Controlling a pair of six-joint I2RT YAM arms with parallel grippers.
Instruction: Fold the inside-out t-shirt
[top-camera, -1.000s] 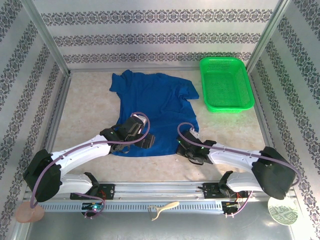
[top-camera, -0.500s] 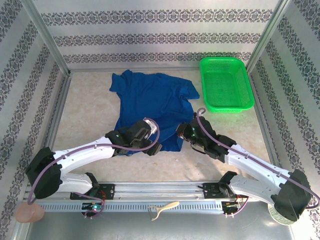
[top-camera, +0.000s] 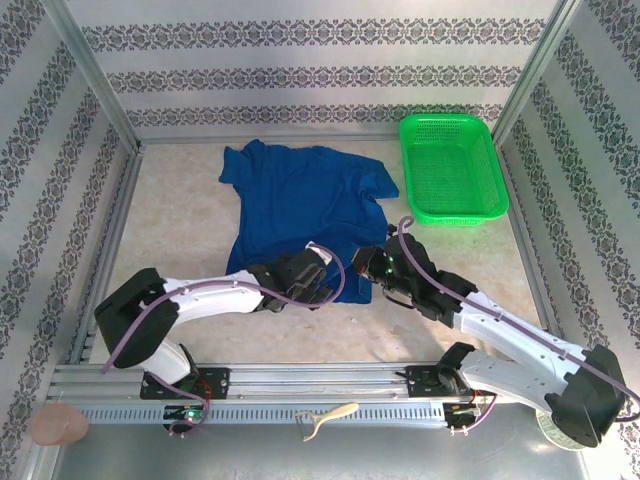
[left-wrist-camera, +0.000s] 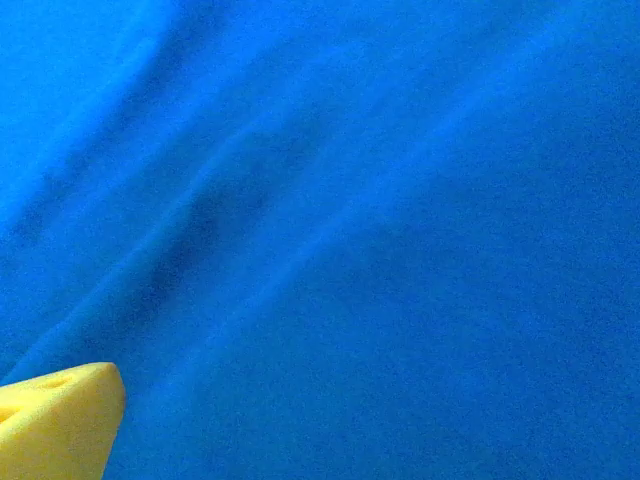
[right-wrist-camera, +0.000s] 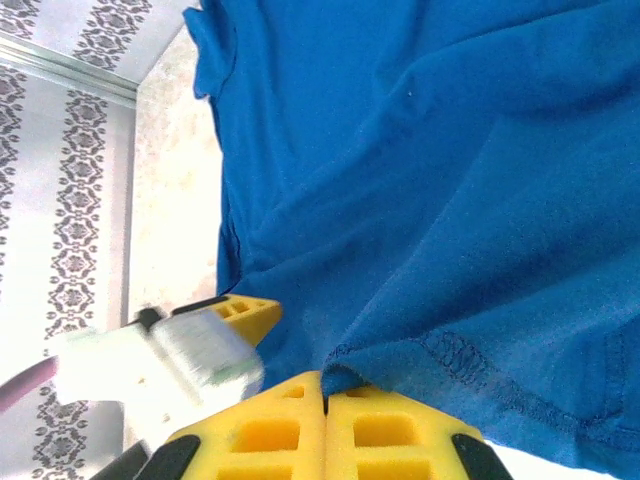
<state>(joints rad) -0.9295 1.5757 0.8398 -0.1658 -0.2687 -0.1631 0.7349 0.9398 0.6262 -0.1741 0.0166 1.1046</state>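
The inside-out t-shirt (top-camera: 300, 205) lies spread on the table, plain royal blue, collar end toward the back wall. My right gripper (top-camera: 372, 268) is at its near right corner. In the right wrist view its yellow fingers (right-wrist-camera: 270, 430) are shut on a small bunched fold of the stitched hem (right-wrist-camera: 345, 365). My left gripper (top-camera: 318, 284) is low over the near hem, just left of the right one, and open. Its wrist view is close on the blue cloth (left-wrist-camera: 380, 240), with one yellow fingertip (left-wrist-camera: 58, 418) at the lower left. That finger's tip (right-wrist-camera: 248, 310) also lies on the cloth in the right wrist view.
A green plastic basket (top-camera: 452, 165) stands at the back right, apart from the shirt. Patterned walls close in three sides. The metal rail (top-camera: 320, 382) with both arm bases runs along the near edge. Bare tabletop (top-camera: 170, 225) lies left of the shirt.
The right arm has lifted the shirt's near right corner off the table. The left gripper has slid right along the near hem toward it.
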